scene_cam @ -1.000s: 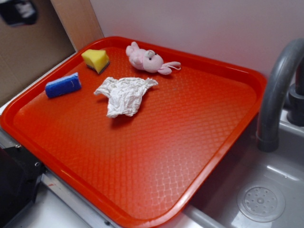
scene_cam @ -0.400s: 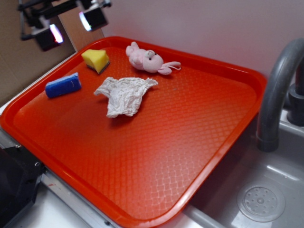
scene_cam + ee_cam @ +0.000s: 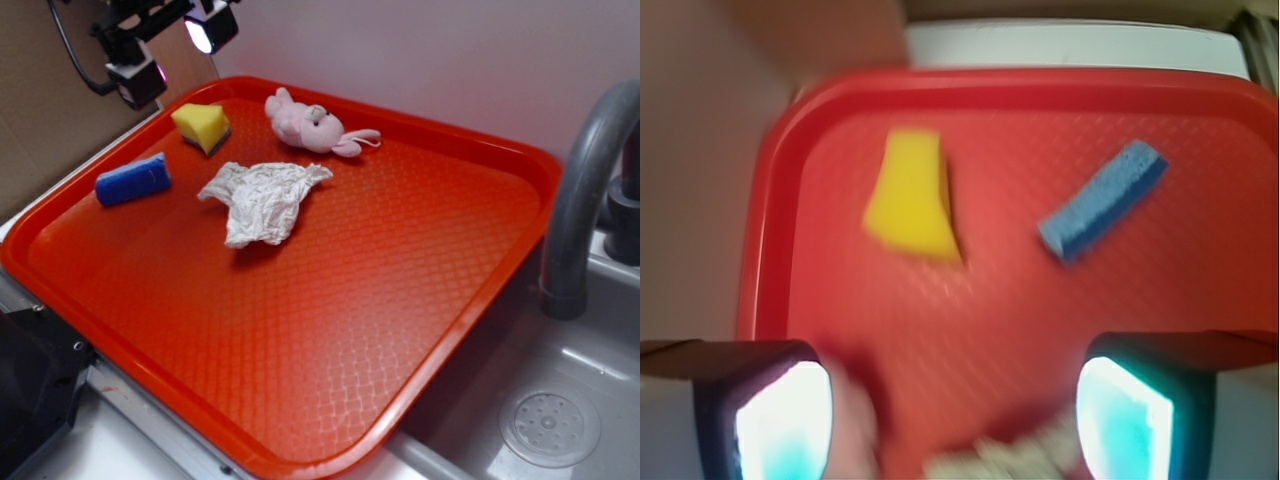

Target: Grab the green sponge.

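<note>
One yellow foam wedge, the green sponge, on diamond-embossed red tray.

The red tray looks like glossy plastic with a fine embossed diamond texture. The green sponge is matt yellow foam; the blue sponge looks porous and matt too. The white cloth is crumpled, wrinkly fabric. The pink bunny toy is soft plush. The grey faucet and sink look like smooth, semi-gloss plastic.
</note>
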Controlling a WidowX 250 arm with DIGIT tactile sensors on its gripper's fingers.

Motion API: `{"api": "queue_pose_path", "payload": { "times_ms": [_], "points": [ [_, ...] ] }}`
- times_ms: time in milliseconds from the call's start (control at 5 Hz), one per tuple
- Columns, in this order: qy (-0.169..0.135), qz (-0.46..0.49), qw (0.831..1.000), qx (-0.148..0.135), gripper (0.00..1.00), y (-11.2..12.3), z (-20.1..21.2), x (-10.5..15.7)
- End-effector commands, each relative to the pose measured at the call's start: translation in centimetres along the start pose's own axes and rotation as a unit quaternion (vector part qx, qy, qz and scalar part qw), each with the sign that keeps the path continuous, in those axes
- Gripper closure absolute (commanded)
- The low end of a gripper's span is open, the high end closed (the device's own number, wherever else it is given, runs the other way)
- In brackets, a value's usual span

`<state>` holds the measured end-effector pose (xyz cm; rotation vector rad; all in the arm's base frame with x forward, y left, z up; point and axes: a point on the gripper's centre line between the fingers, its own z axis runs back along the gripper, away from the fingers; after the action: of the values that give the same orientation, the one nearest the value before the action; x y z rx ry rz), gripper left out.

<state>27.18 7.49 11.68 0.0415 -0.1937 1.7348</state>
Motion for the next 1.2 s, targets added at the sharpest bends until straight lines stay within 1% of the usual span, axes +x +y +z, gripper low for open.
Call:
{"api": "queue_pose_path", "payload": {
  "times_ms": [0, 200, 400, 600, 800, 1000],
  "points": [
    [-0.075, 0.085, 0.993, -0.021, 0.00, -0.6, -0.2, 5.4],
    [-0.098, 0.071, 0.993, -0.014, 0.00, -1.2, -2.6, 5.7],
    [-0.092, 0.059, 0.994, -0.013, 0.00, -1.6, -4.6, 6.0],
    [-0.079, 0.043, 0.996, -0.004, 0.00, -1.7, -6.2, 5.5],
    [-0.094, 0.040, 0.995, 0.006, 0.00, -1.4, -6.9, 5.3],
    [-0.108, 0.032, 0.993, 0.021, 0.00, -0.6, -7.5, 5.2]
  ]
}}
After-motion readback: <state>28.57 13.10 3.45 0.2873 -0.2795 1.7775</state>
